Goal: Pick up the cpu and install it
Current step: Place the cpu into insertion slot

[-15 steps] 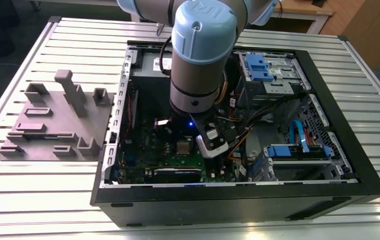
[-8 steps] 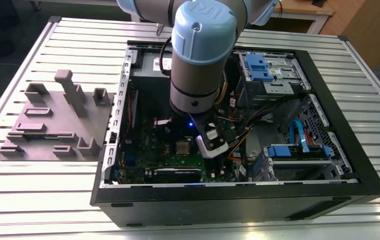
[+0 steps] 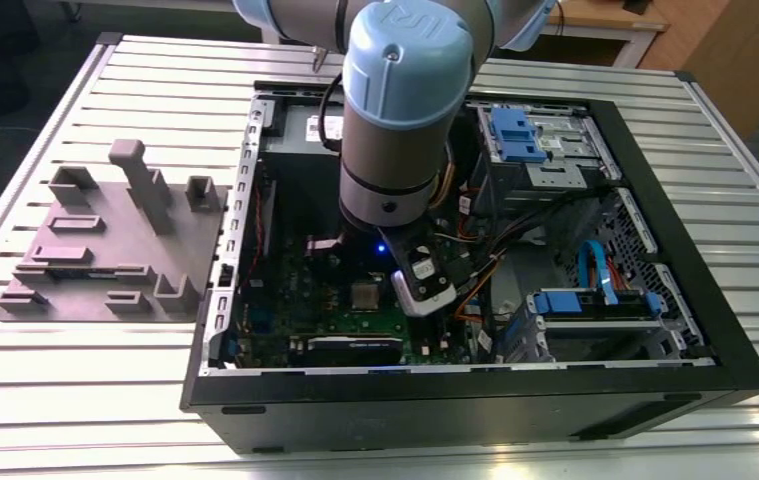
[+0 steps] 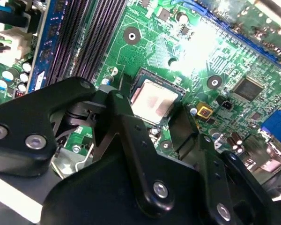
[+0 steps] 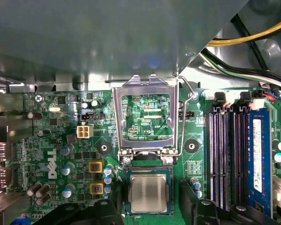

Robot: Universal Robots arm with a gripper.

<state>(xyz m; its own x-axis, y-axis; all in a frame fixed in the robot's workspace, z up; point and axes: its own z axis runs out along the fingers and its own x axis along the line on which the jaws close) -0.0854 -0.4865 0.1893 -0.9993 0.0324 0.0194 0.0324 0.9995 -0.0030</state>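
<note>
Small square silver-topped cpu (image 5: 149,194) lies flat in the dark square socket frame (image 5: 126,187), mid green motherboard (image 5: 51,140); hinged metal bracket (image 5: 146,112) stands raised. Black two-finger tool (image 5: 149,211) straddles it, part open, gripping nothing. Good seating likely needs square edges, no tilt, no sideways drag.

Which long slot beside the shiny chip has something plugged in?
The one farthest from the cpu: a blue memory card stands in it; the other slots look empty.
</note>
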